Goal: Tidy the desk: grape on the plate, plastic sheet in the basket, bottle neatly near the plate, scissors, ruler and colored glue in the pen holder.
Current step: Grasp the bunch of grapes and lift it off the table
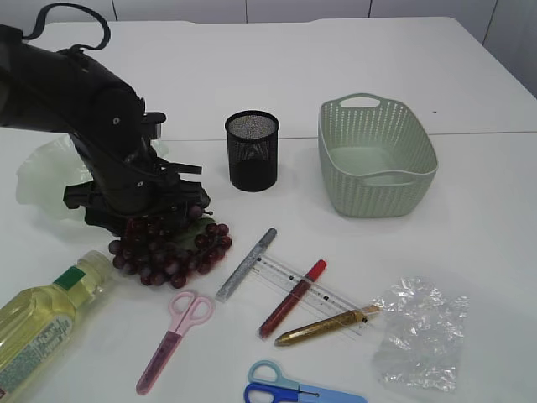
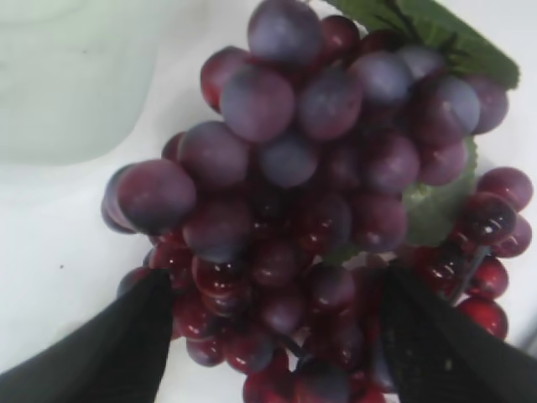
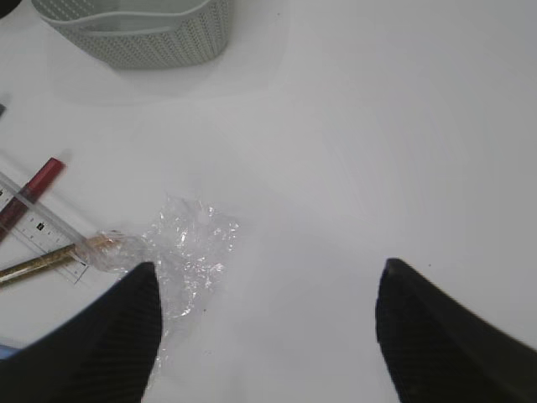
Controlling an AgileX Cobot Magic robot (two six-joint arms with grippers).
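Note:
A bunch of dark red grapes [image 1: 172, 252] lies on the white table, just right of the pale green plate [image 1: 38, 180]. My left gripper [image 2: 277, 273] is open and low over the bunch, with a finger on either side of the grapes [image 2: 294, 168]. My right gripper [image 3: 268, 264] is open and empty above bare table, right of the crumpled plastic sheet [image 3: 189, 248]. It is out of the exterior view. An oil bottle [image 1: 42, 323] lies at the front left. The ruler [image 1: 306, 290], silver [image 1: 246, 264], red [image 1: 292, 298] and gold [image 1: 323, 327] glue pens, pink scissors [image 1: 172, 332] and blue scissors [image 1: 289, 390] lie in front.
The black mesh pen holder [image 1: 252, 151] stands at centre back. The green basket [image 1: 376, 155] stands to its right, with nothing visible inside it. The plastic sheet [image 1: 419, 332] lies at the front right. The left arm [image 1: 92, 126] covers part of the plate.

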